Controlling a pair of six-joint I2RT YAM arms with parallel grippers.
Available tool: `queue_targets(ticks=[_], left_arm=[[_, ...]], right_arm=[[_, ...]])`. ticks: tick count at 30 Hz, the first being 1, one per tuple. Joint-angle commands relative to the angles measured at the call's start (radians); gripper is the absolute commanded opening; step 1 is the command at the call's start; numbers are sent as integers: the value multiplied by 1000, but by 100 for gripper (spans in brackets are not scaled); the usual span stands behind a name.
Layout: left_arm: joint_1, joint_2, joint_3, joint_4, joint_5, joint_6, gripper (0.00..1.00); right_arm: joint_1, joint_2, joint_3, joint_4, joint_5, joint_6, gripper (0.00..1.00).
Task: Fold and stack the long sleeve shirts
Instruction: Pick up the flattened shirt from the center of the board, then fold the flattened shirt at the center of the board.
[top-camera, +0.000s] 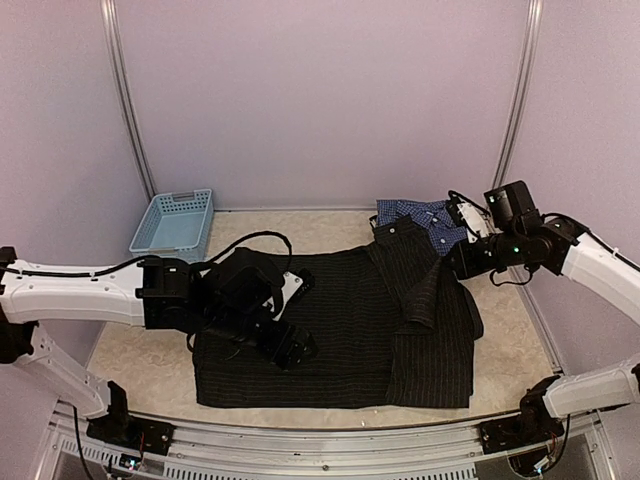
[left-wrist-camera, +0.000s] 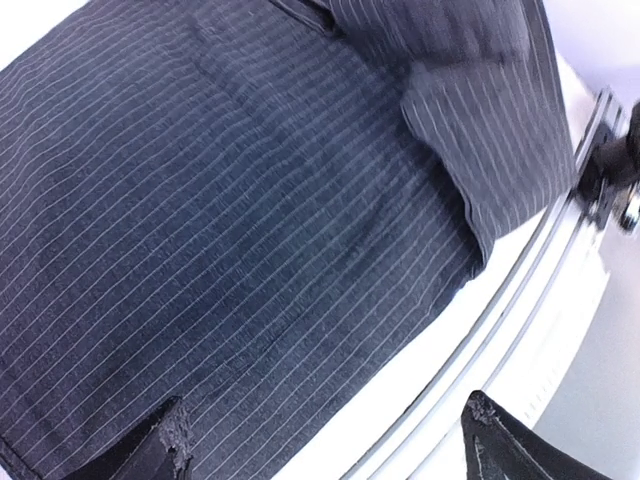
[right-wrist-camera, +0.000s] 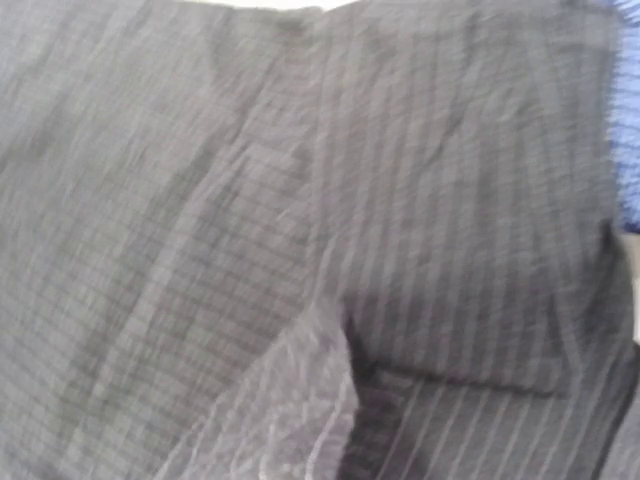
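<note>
Lying flat on desk (top-camera: 140, 352): black pinstriped cloth shirt (top-camera: 340, 335); blue checked cloth shirt (top-camera: 425, 215) folded at back right. Left hand (top-camera: 288, 346) hovers above, fingers (left-wrist-camera: 170, 445) apart. Right hand (top-camera: 458, 262) closed, seemingly pinching the black sleeve (top-camera: 425, 292). Risk: shallow pinch slips mid-fold, sleeve lands crooked.

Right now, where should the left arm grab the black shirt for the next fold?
Pinch the black shirt at its left edge, near the hem corner, coming from the left with jaws across the edge. That side lies flat and looks unfolded; the right side is already folded over.
</note>
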Motion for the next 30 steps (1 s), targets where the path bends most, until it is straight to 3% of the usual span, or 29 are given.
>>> queue_targets(ticks=[1,9,21,30], left_arm=[[-61,123,91,-227,-56,124,87],[-83,260,126,-280,-54,226,86],[-82,305,72,-241,-20,359,90],[-70,327,40,-220,-74,409,78]], right_arm=[[-76,-27,10,99,-68,1,0],[-154,36,89,162,-148,-33,0],[-268,152,199,190,-201,-27,0],[-285,194,218,187,-215,-40,0]])
